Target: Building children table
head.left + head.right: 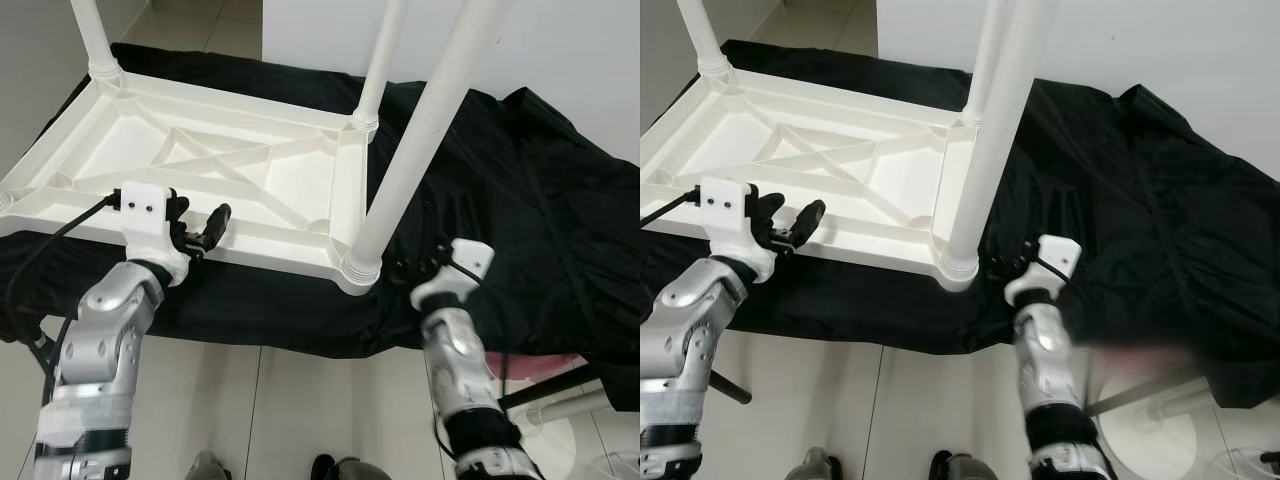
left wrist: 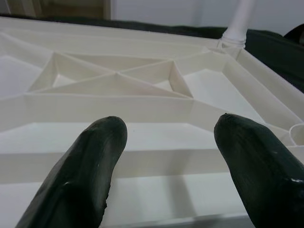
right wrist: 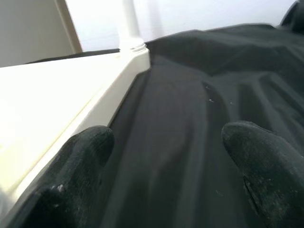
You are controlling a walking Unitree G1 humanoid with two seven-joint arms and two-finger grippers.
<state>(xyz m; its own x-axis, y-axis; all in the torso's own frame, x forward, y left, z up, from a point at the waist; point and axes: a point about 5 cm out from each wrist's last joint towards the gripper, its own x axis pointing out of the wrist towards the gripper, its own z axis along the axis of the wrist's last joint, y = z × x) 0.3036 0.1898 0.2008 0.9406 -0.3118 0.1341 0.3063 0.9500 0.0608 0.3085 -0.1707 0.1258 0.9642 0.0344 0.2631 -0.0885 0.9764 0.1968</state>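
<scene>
White plastic children's table, upside down, is laid on a black cloth; three white round legs are seen standing up from its corners. Left gripper is held at the near rim, fingers spread, nothing pinched. Right gripper is poised over the cloth beside the near-right corner, fingers spread, empty.
</scene>
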